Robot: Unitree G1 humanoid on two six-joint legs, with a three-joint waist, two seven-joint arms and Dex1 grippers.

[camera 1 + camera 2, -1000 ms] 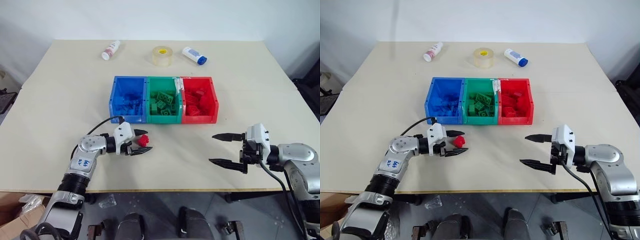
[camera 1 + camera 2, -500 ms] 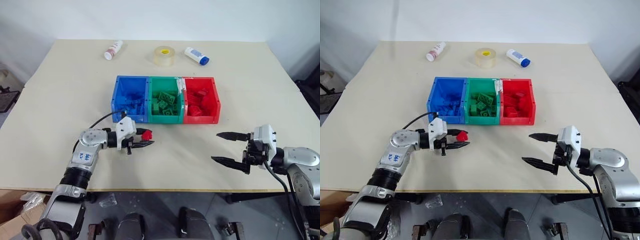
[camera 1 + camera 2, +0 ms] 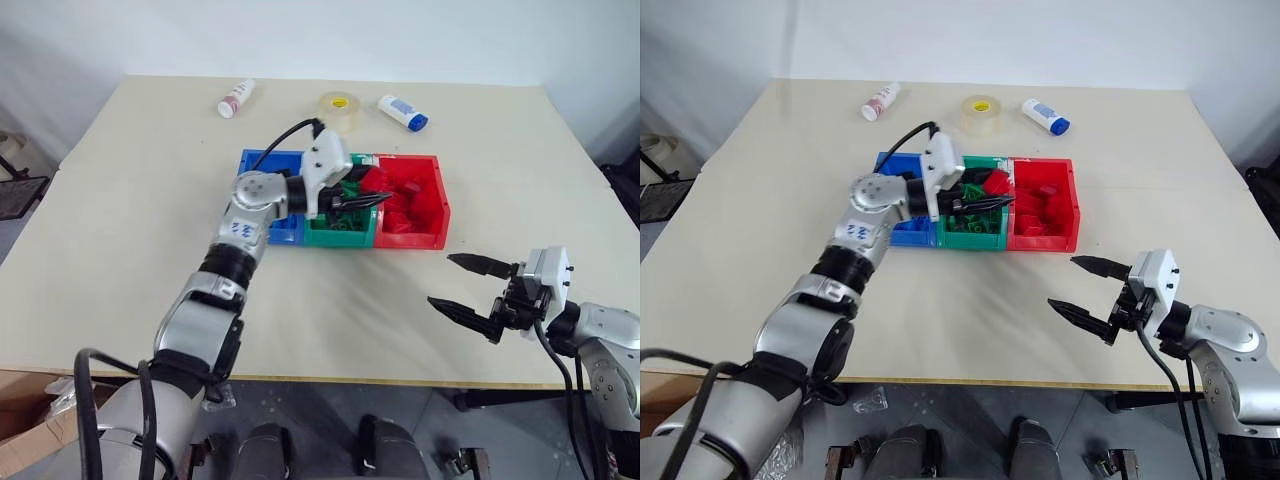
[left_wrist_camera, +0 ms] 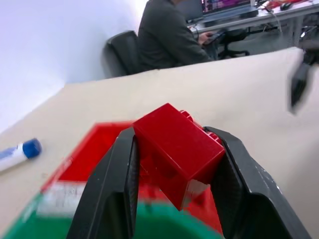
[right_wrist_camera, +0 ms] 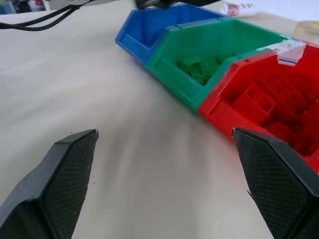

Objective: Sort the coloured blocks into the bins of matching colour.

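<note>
My left gripper (image 3: 998,192) is shut on a red block (image 4: 177,144) and holds it level above the bins, over the border between the green bin (image 3: 340,238) and the red bin (image 3: 420,236). The blue bin (image 3: 258,158) lies partly behind my left arm. Green blocks lie in the green bin (image 5: 209,50) and several red blocks in the red bin (image 5: 224,107). My right gripper (image 3: 440,280) hovers open and empty over the table, right of and in front of the bins.
At the table's far side lie a white bottle with a red label (image 3: 236,98), a tape roll (image 3: 340,108) and a white bottle with a blue cap (image 3: 403,110). A person (image 4: 169,35) sits at a desk beyond the table.
My left gripper closed on the red block, lifted it off the table in front of the blue bin, and carried it up and right over the bins. The right gripper stayed open and nearly still.
</note>
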